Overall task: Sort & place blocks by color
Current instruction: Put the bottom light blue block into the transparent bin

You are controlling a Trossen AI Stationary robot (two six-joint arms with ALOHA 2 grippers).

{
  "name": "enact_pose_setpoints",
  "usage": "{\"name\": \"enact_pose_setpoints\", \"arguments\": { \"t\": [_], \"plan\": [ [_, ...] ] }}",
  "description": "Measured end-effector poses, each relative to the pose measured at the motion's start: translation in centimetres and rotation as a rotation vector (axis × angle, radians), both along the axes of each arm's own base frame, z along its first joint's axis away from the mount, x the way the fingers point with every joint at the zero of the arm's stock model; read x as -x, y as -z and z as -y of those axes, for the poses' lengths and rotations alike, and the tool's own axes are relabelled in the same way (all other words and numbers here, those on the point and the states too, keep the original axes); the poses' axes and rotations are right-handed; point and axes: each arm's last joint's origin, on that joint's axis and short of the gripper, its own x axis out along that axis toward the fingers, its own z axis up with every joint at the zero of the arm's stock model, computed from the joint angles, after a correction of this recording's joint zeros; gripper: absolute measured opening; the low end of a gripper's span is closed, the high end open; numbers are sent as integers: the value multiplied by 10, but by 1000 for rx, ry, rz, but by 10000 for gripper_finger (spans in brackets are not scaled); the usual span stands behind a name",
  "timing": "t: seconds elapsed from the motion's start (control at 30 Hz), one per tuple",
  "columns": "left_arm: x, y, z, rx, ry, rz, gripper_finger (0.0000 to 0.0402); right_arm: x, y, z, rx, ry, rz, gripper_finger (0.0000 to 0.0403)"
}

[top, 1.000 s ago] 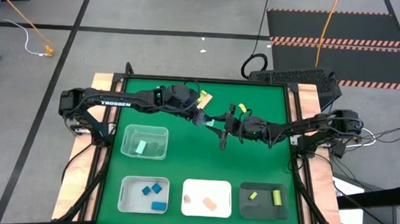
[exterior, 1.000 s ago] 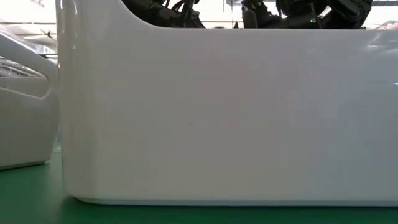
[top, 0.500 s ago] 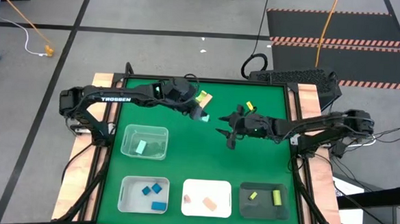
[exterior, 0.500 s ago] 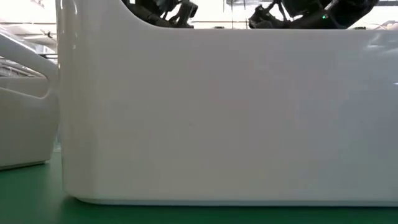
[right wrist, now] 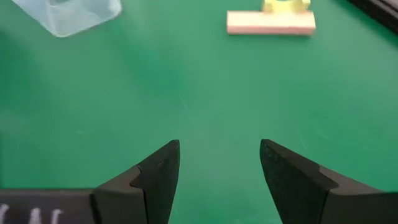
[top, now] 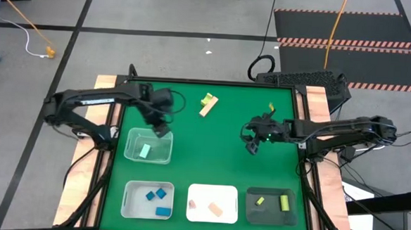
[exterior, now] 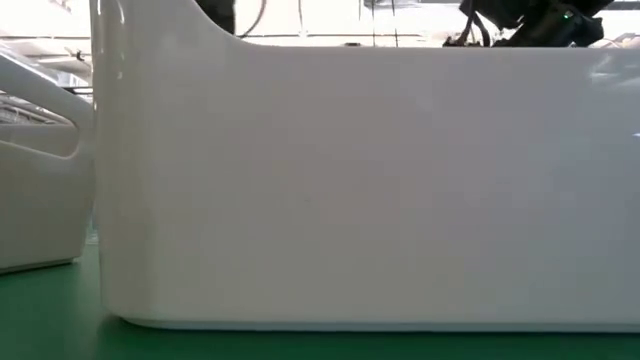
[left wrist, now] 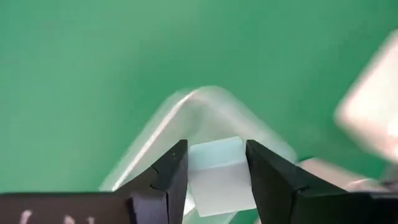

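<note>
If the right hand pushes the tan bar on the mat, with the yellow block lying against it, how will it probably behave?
The tan bar has flat faces and lies flat on the green mat, so it should slide, not roll. It looks rigid and probably light for its size. The yellow block touches it, so a push would likely move both. The right hand is open and empty.

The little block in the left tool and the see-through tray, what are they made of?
The mint block looks like smooth matte plastic or painted wood: flat even colour, no grain showing. The clear tray looks like glossy plastic: you can see the green mat through it.
</note>
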Motion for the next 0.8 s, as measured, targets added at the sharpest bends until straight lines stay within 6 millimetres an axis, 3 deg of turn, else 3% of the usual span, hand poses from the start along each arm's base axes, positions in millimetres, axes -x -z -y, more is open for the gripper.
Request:
{"name": "enact_pose_setpoints", "arguments": {
  "t": [0.1, 0.23, 0.4, 0.57, 0.8],
  "plan": [
    [23, -8, 10, -75, -59, -147, 140, 3, 4, 0, -11, 14, -51, 212],
    [34, -6, 25, -87, -97, -202, 140, 4, 6, 0, -9, 16, -70, 212],
    [37, 26, 41, -80, -109, -244, 140, 6, 11, 2, 13, 68, -70, 212],
    [40, 58, 45, -102, -155, -256, 141, 6, 12, 2, 4, 76, -68, 212],
    [41, 79, 45, -98, -190, -224, 157, 6, 12, 2, -12, 93, -62, 212]
  ]
}}
